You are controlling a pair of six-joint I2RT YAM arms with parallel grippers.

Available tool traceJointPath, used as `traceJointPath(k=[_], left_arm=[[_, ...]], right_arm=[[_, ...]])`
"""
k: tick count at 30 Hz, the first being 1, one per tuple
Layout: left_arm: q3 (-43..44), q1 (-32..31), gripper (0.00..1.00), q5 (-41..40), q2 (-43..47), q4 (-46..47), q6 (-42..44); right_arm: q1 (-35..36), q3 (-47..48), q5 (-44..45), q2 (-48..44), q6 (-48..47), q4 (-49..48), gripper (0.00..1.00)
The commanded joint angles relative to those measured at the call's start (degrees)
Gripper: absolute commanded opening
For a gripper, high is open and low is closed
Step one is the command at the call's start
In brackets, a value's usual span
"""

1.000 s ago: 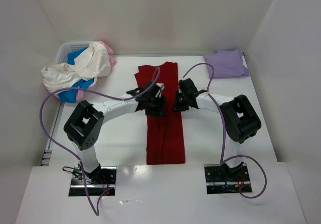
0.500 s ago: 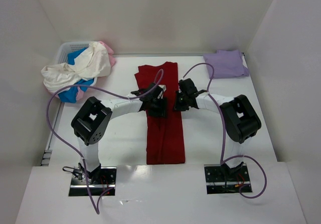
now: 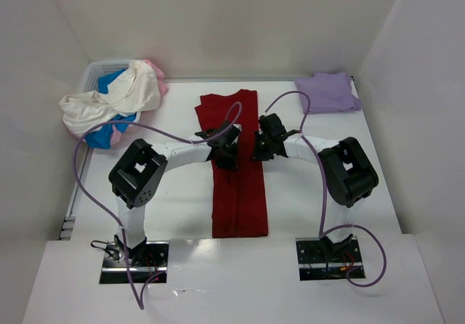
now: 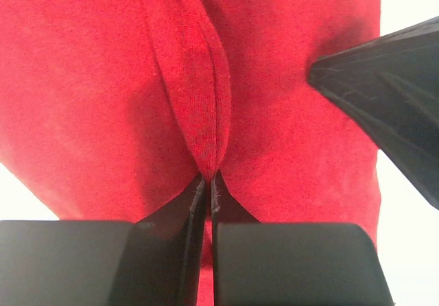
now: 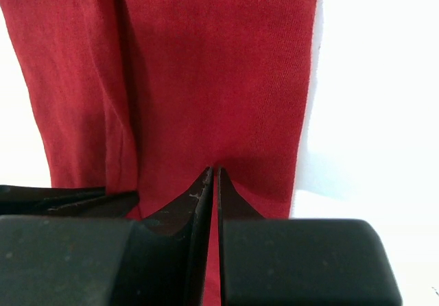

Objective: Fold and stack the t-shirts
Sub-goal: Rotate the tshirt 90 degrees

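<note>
Two grippers meet over one dark red t-shirt [image 3: 240,193] in the top view, where the shirt lies as a long narrow strip down the middle of the white table [image 3: 182,200], running from 12 to 6 o'clock. The left gripper [image 3: 224,153] is on the strip's middle from the 9 o'clock side, and the right gripper [image 3: 260,148] sits at the strip's 3 o'clock edge, the two near each other. At 1 o'clock from the strip a pale lavender t-shirt [image 3: 332,91] lies folded in the far corner. At 10 o'clock a white lattice basket [image 3: 98,70] holds a heap with a cream-white t-shirt [image 3: 120,99] on top, a bright blue one [image 3: 98,136] under it and a pink one [image 3: 156,73] at the back. In the left wrist view the left gripper [image 4: 209,179] has its jaws pressed together on a raised ridge of the red cloth (the pinched fold runs from the tips toward 12 o'clock), with the other arm's dark finger [image 4: 384,107] coming in at 3 o'clock. In the right wrist view the right gripper [image 5: 212,172] shows its jaws drawn together to a hairline, tips down on the red shirt near its 3 o'clock edge; whether any cloth is caught between them I cannot tell. A dark part of the left gripper [image 5: 62,196] shows at 8 o'clock.
</note>
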State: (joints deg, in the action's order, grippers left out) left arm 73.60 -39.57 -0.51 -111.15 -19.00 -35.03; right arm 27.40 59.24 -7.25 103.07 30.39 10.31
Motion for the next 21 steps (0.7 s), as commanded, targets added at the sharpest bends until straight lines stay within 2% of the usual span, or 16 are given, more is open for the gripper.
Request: traceJointPath(k=[1,4,6,7,11,13,21], left_arm=[[-2.5,0.0,0.10,-2.3,3.6,-0.7,-1.8],[-4.0,0.6,0.16,-1.7,4.9,-0.7,-2.3],[-7.4,1.2,0.26,-1.1,6.3,0.1,-3.6],[-7.4,1.2,0.26,-0.5,6.3,0.1,-4.2],[-8.9,1.7,0.37,-0.5,7.7,0.7,-4.2],[-8.9,2.2,0.46,-1.1,7.7,0.7,-3.6],[-5.3,4.0,0.59,-2.9,8.8,-1.2,-0.1]], right_arm=[[0.6,-0.2,1.1,-0.4,0.0,-0.9,0.10],[0.6,-0.2,1.1,-0.4,0.0,-0.9,0.10],[0.6,-0.2,1.1,-0.4,-0.5,-0.9,0.10],[0.6,-0.2,1.1,-0.4,-0.5,-0.9,0.10],[0.6,-0.7,1.1,-0.4,-0.5,-0.9,0.10],[0.6,-0.7,1.1,-0.4,-0.5,-0.9,0.10],[0.6,-0.7,1.6,-0.4,-0.5,-0.4,0.10]])
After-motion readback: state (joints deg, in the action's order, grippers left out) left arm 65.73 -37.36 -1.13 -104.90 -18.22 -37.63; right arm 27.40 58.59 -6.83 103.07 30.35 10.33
